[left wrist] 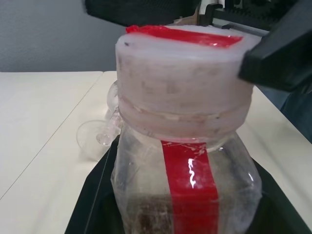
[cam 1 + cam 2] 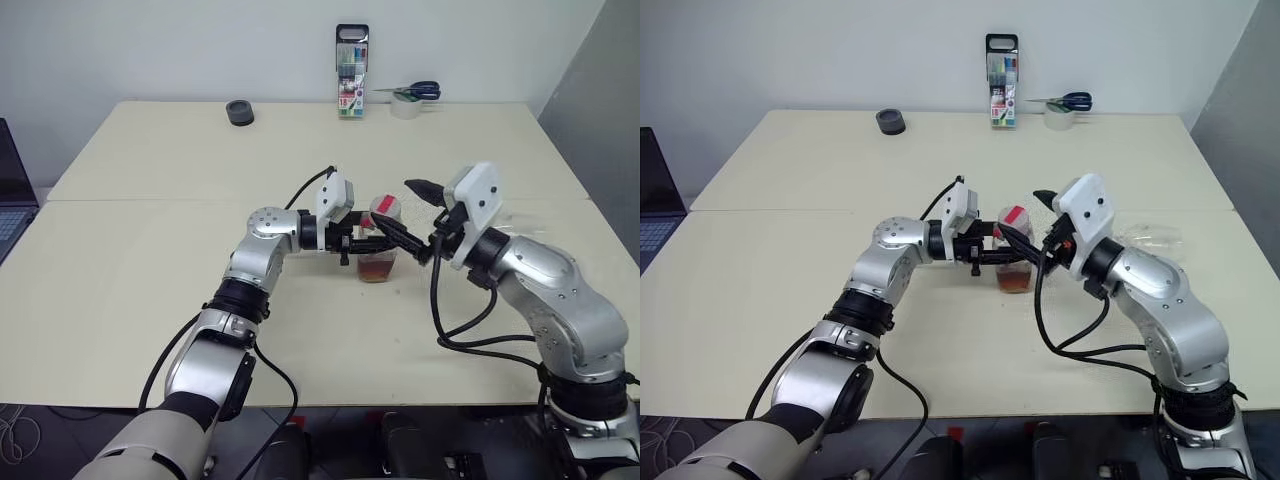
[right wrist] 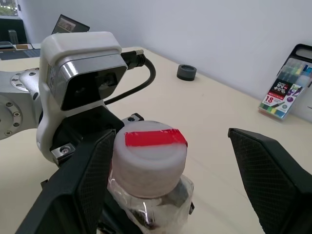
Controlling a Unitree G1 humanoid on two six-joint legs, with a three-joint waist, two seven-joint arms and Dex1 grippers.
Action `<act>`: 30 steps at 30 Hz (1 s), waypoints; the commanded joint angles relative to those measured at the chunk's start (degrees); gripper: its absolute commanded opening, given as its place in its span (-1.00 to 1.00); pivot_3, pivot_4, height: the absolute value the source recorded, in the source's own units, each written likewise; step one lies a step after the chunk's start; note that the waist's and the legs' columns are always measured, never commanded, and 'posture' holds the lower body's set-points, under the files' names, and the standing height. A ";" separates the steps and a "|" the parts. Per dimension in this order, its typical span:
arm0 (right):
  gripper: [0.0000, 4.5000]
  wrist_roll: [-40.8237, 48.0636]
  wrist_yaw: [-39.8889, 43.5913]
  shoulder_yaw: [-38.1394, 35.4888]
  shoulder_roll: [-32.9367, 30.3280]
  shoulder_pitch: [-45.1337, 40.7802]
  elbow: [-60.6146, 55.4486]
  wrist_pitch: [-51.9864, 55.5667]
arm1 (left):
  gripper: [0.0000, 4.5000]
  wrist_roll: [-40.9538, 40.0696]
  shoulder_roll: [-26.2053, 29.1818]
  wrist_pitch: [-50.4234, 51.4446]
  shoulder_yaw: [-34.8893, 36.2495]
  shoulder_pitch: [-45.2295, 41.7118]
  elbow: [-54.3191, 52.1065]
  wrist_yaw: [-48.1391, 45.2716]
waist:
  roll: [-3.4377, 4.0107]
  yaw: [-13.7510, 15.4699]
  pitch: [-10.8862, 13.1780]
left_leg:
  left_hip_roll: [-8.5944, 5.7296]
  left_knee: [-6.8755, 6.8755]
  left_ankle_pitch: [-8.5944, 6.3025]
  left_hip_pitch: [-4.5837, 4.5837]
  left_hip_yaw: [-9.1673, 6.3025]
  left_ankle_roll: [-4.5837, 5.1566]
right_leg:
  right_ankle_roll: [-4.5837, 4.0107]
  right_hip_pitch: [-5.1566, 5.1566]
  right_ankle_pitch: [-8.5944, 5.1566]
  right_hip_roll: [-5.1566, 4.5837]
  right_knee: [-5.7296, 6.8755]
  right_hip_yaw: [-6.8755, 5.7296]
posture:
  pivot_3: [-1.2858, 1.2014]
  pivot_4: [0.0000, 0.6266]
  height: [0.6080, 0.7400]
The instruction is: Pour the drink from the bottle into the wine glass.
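The small clear bottle [image 2: 378, 262] stands upright on the table, with the reddish-brown drink [image 2: 377, 270] low in it. A red strip crosses its white cap [image 3: 150, 151]. My left gripper [image 2: 365, 243] reaches in level from the left and is shut on the bottle's body. My right gripper [image 2: 395, 205] is open, its two fingers [image 3: 83, 185] on either side of the cap; one is close against the cap and the other stands well apart. The clear wine glass [image 2: 1150, 238] appears to lie on its side on the table to the right of the bottle, and its foot and stem [image 1: 97, 136] show behind the bottle.
At the table's far edge stand a tall marker pack [image 2: 351, 60] and scissors [image 2: 410, 92] resting on a tape roll [image 2: 405, 107]. A black round object [image 2: 239, 112] sits at the back left. A laptop [image 2: 10, 200] is at the left border.
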 commanded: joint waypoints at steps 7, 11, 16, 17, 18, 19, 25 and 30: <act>0.74 7.31 0.47 -6.90 -4.04 0.46 -5.66 5.46 | -0.20 -1.07 0.75 -0.86 1.52 -1.36 -0.63 -0.70 | 0.00 0.04 0.00 | -0.01 0.00 -0.07 -0.01 0.00 0.12 | 0.00 0.00 0.00 -0.01 0.00 0.00 | 0.03 -0.52 1.00; 0.74 13.96 0.85 -8.12 -4.36 -0.27 -8.80 9.39 | -0.20 -1.97 0.99 0.58 2.03 -2.27 0.02 -1.86 | 0.00 0.01 0.00 | 0.00 0.00 -0.08 -0.01 0.00 0.15 | 0.00 0.00 0.00 0.00 0.00 0.00 | 0.03 -0.52 1.00; 0.74 12.96 -2.40 -3.96 -2.44 -1.71 -8.92 8.93 | -0.20 -2.27 0.97 1.58 2.68 -3.64 1.34 -3.34 | 0.00 0.00 0.00 | 0.00 0.01 -0.09 0.00 0.01 0.17 | 0.00 0.01 0.00 0.01 0.00 0.00 | 0.03 -0.52 1.00; 0.74 11.50 -3.19 -2.45 -1.95 -2.14 -8.28 8.09 | -0.20 -2.20 0.98 1.58 2.66 -3.83 1.47 -3.85 | 0.00 0.00 0.00 | 0.00 0.01 -0.09 0.00 0.00 0.17 | 0.00 0.01 0.00 0.01 0.01 -0.01 | 0.03 -0.52 1.00; 0.74 10.20 -3.86 -1.21 -1.49 -2.57 -7.59 7.27 | -0.20 -2.17 0.97 1.65 2.67 -3.99 1.55 -4.27 | 0.00 -0.06 0.00 | 0.00 0.01 -0.09 0.00 0.00 0.16 | 0.00 0.01 0.00 0.01 0.01 -0.01 | 0.03 -0.52 1.00; 0.74 9.32 -4.31 -0.41 -1.17 -2.85 -7.12 6.71 | -0.20 -2.13 0.95 1.68 2.69 -4.10 1.61 -4.55 | 0.00 -0.05 0.00 | 0.00 0.00 -0.09 0.00 0.01 0.16 | 0.00 0.01 0.00 0.02 0.00 0.00 | 0.03 -0.52 1.00; 0.74 4.21 -6.80 2.68 2.22 -5.27 -2.56 2.85 | -0.20 -1.73 0.88 1.95 2.34 -3.92 0.75 -5.58 | 0.00 -0.04 0.00 | 0.00 0.01 -0.03 0.00 -0.01 0.05 | 0.00 0.01 0.00 0.01 0.00 -0.01 | 0.03 -0.52 1.00; 0.74 2.40 -6.64 2.96 2.69 -5.45 -1.06 1.60 | -0.20 -1.50 1.02 2.05 2.20 -3.66 0.30 -5.80 | 0.00 -0.04 0.00 | 0.00 0.00 0.02 -0.01 0.00 -0.03 | 0.00 0.01 0.00 0.00 -0.01 -0.01 | 0.03 -0.52 1.00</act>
